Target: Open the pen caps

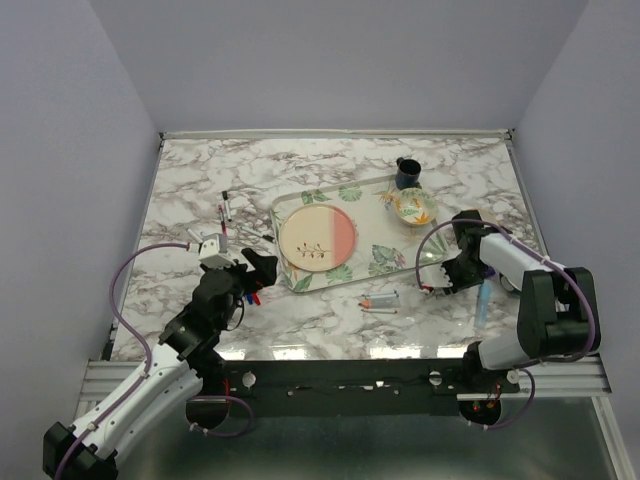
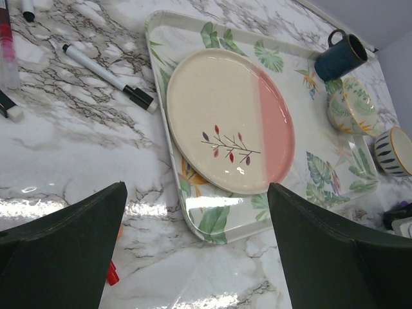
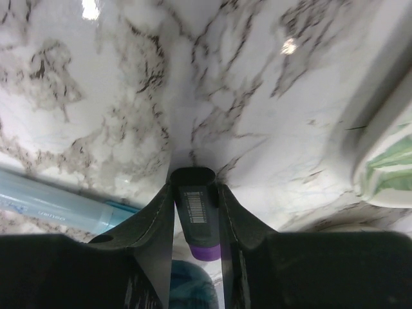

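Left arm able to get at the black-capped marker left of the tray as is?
Probably yes. The left gripper is open and empty, and the marker lies on bare table ahead of it, left of the tray, with nothing over it.

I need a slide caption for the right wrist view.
Right gripper pinches a dark purple-banded pen; a light-blue pen lies beside it.

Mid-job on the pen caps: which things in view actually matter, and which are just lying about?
For the job: dark pen with purple end, clamped in the right gripper; light-blue pen; black-capped marker; small loose pens.
Lying about: tray, plate, mug, leaf-patterned bowl, striped bowl.
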`<state>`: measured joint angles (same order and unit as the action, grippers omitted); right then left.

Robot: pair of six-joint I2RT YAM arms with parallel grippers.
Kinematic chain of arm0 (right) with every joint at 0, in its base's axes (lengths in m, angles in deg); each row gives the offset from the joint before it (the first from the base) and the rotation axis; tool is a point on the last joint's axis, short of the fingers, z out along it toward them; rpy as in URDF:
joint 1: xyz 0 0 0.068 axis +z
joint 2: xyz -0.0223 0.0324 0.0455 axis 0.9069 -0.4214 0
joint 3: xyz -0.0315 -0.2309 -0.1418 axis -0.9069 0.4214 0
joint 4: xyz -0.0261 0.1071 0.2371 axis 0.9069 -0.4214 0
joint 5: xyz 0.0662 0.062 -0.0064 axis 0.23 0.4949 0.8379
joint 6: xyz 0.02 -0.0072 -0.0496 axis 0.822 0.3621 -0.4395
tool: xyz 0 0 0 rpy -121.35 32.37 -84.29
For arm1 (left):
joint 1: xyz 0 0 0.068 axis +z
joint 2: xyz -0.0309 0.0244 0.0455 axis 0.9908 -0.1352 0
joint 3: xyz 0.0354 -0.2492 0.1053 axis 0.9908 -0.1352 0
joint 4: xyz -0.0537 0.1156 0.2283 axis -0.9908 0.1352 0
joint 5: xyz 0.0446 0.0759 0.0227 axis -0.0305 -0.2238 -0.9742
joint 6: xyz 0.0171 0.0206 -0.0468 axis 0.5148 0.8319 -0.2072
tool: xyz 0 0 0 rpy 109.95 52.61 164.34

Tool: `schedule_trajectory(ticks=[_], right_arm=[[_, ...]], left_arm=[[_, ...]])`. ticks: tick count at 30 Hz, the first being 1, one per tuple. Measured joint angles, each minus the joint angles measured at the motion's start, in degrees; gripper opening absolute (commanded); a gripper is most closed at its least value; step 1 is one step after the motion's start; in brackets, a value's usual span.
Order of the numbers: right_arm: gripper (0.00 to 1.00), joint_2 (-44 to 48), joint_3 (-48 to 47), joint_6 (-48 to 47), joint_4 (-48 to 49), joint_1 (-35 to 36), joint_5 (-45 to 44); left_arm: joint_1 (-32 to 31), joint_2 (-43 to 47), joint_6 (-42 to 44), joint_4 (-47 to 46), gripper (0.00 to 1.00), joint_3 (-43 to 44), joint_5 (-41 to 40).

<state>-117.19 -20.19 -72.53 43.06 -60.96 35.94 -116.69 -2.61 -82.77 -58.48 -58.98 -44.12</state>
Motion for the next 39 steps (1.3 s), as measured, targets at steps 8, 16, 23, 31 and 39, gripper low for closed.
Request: schedule_trajectory(ticks=[8,16,23,31,39], right_arm=[[0.11,4.48,-0.63,0.70,-0.17,3.21,12.87],[0.07,11.45,-6.23,12.13,-6.75,5.33,27.54],[0.01,15.67,-10.43,29.27,-10.16,5.33,41.18],[0.00,11.50,-17.11,69.26,3.61,5.33,52.70],[0.01,1.62,-19.17,106.05,18.95,5.33,55.39]], left_arm=[[0.02,-0.68,-0.02,-1.33,0.99,0.00,2.75],[0.02,0.31,-0.02,-9.90,0.99,-2.82,11.39],[-0.04,-8.13,-2.03,-26.67,0.99,-5.14,26.23],[-9.88,-24.15,-0.96,-39.58,0.99,-2.01,30.60],[-20.00,-37.53,0.04,-44.22,0.80,8.59,19.67]])
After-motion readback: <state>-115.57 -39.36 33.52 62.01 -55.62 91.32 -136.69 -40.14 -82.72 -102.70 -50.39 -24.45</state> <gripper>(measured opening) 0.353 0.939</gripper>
